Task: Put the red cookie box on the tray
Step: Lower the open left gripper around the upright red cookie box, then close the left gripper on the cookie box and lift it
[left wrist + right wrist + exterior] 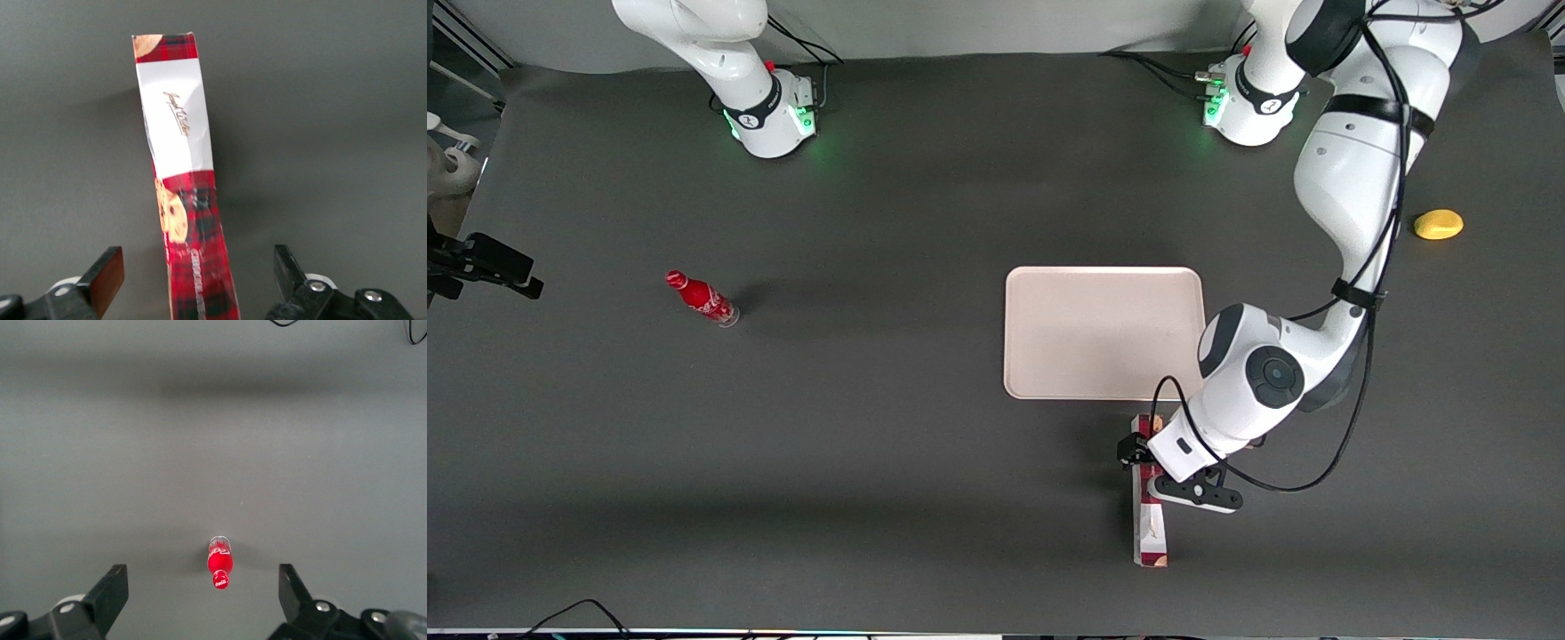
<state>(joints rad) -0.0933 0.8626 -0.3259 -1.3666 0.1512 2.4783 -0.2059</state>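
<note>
Cardboard, dark red tartan: red cookie box (190, 220), long, narrow, likely light and crushable, lying on the tabletop (871, 444) directly under the tool (199, 283), whose fingers stand apart astride it. Grip across narrow width, mid-length. Tray (1103, 333) close by.

Left arm bent low over the table, gripper (198, 280) pointing down, fingers (107, 277) spread wide

Colours on the dark grey desk (871, 462)

The cookie box (190, 220) is dark red tartan with a white panel and tan cookie prints. The tray (1103, 333) is pale pinkish-white. The small bottle (701, 299) is bright red with white lettering. The claw (193, 283), over the box, has black fingers. A small yellow object (1438, 224) lies apart.
</note>
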